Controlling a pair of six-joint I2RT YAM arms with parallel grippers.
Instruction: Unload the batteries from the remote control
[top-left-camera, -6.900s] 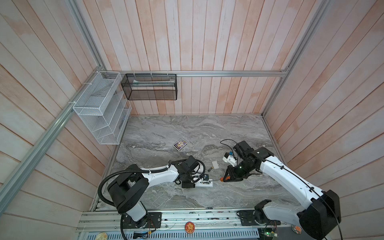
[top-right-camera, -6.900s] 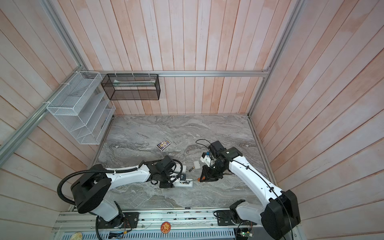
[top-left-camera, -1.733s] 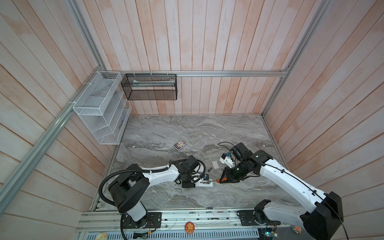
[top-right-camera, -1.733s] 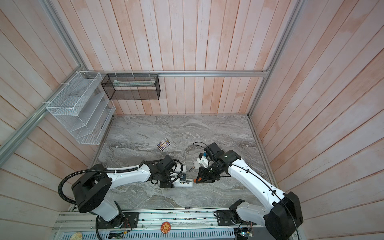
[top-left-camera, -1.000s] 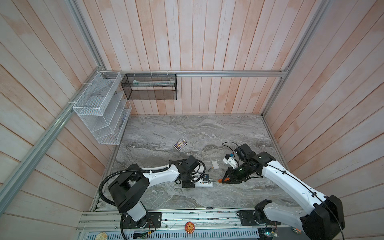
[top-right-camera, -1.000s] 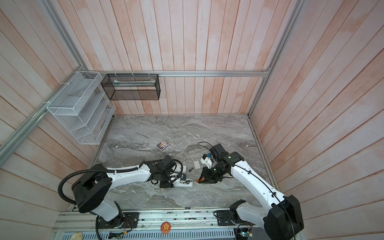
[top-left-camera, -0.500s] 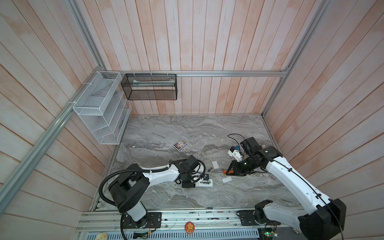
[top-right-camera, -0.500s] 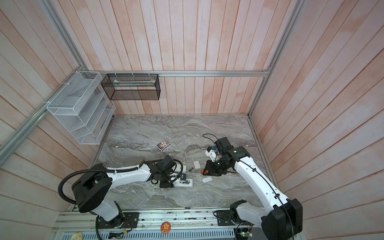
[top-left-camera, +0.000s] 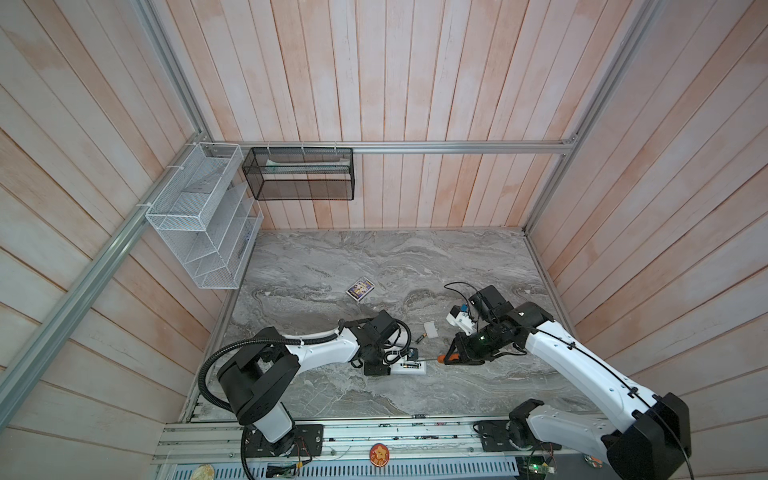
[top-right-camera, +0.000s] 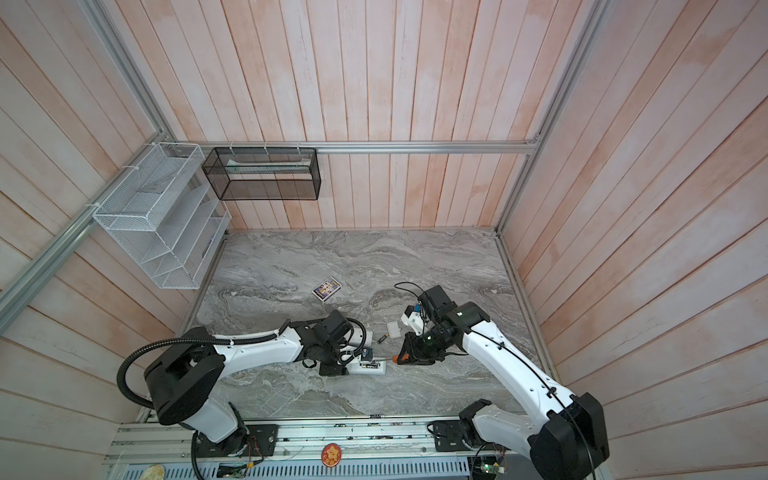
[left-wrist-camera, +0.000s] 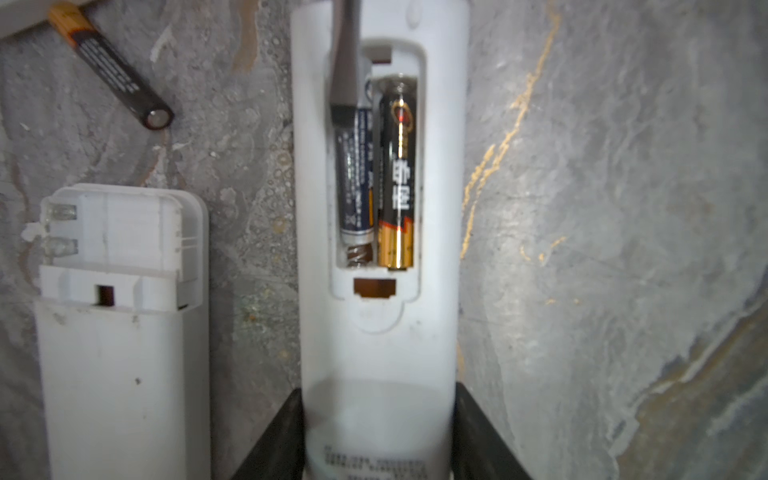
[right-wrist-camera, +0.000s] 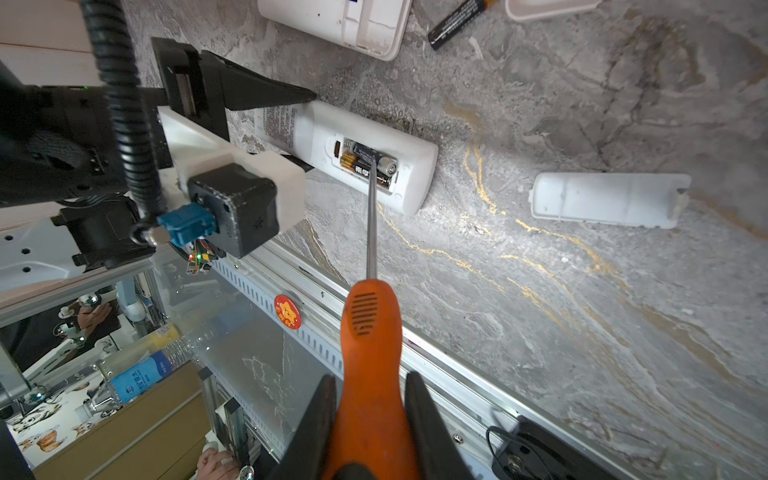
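Left wrist view: the left gripper (left-wrist-camera: 376, 392) is shown clamped on the remote (left-wrist-camera: 380, 332), one jaw against each long side, at the end away from the open bay. A firm clamp is required, since prying will probably push the remote along the table (top-left-camera: 374, 257). In both top views the remote (top-left-camera: 409, 366) lies at 3 o'clock of the left gripper (top-left-camera: 376, 368), toward the 6 o'clock edge of the table. Two batteries (left-wrist-camera: 397, 178) sit side by side in the bay. The screwdriver (right-wrist-camera: 370, 353) is pinched at its orange handle by the right gripper (right-wrist-camera: 370, 378), at 3 o'clock of the remote. Its blade is laid over the blue-grey cell (left-wrist-camera: 353, 178), near the end opposite the spring (left-wrist-camera: 356, 253). The tip should be worked under that end and levered up gently, so that the cell is lifted rather than flicked away. A slip of the blade onto the neighbouring cell is judged the likeliest fault.

The batteries are slim cylinders. The blue-grey cell carries fine white print and bears on a rusty coil spring. Its neighbour is black with a gold band and white characters. A third battery (top-left-camera: 420, 338), black with an orange end, lies loose at 1 o'clock of the remote, just beside a white cover (top-left-camera: 431, 329).
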